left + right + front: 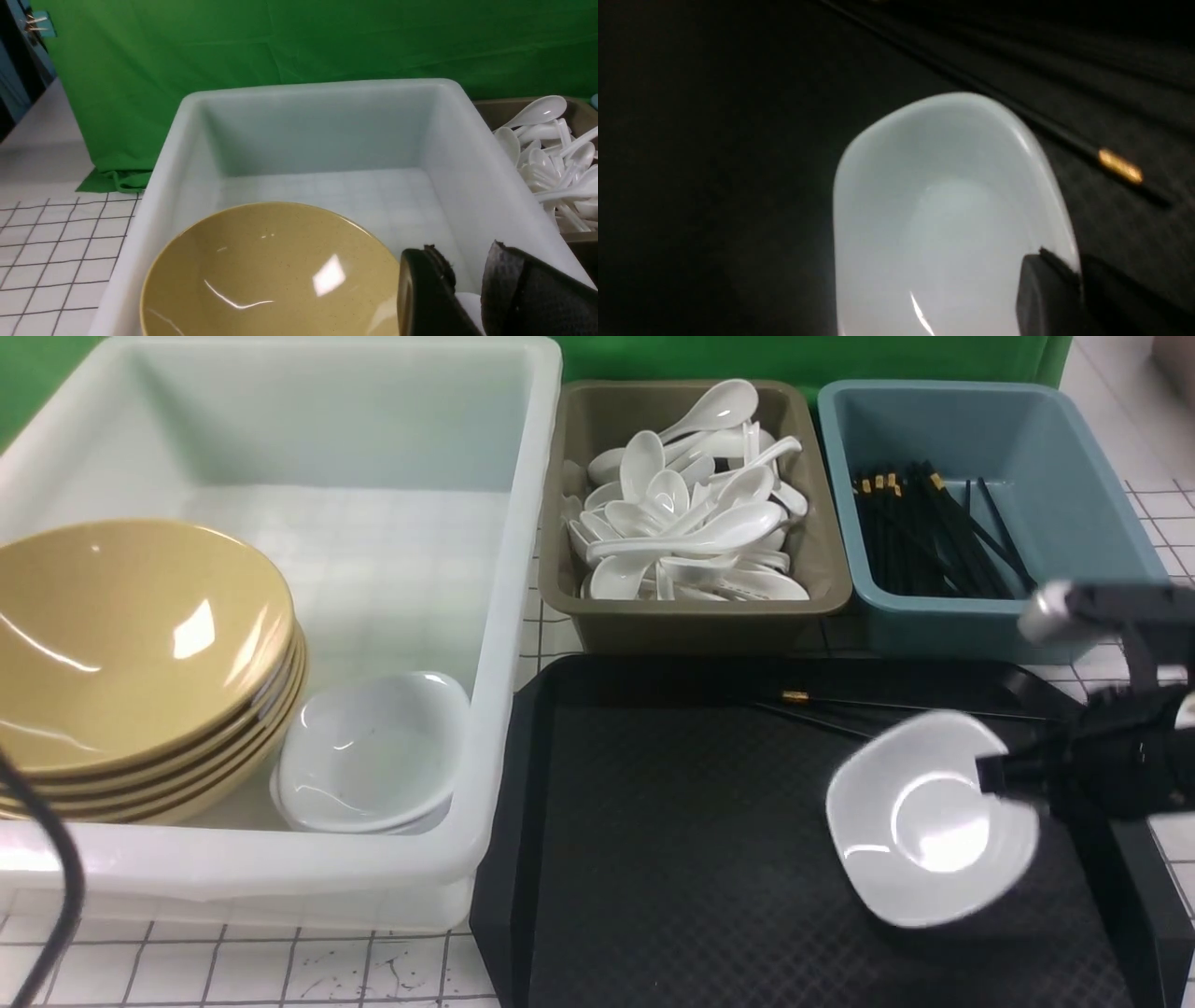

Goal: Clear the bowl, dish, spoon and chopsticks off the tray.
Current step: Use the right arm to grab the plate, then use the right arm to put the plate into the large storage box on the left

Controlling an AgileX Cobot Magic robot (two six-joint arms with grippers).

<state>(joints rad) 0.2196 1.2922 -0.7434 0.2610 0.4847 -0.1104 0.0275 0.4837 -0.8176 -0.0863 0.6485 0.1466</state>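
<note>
**Item 1: dish** (920, 821). Small white rounded-square dish over the right part of the tray (672, 859), tipped so that you see into its hollow. The right gripper (994, 773) has it, one finger inside the rim and one outside, clamped on the edge toward the robot's right. You cannot tell whether its low edge touches the tray.

**Item 2: white crate** (509, 616). Just beside the tray, on the robot's left. A stack of white dishes (373, 756) sits in its near right corner. Mind this relation: from the held dish the stack lies leftward, across the bare width of the tray and over the crate's wall. You would likely need to lift first, then carry left.

**Item 3: chopsticks** (795, 696). They lie on the tray along its far rim, just beyond the dish. The long axis runs left to right, with a gold band at the left end. Your right arm is the nearer one.

**Item 4: yellow bowl** (271, 270). Topmost of a stack in the crate's left part, off the tray. The left gripper (462, 268) is held up short of the crate. Its fingers are close, with a narrow slit between them and nothing seen in it. They are not fully together.

**Item 5: spoon.** None shows on the tray. White spoons (691, 513) fill the olive-brown tub (691, 616), and the blue tub (934, 616) holds more black sticks.
</note>
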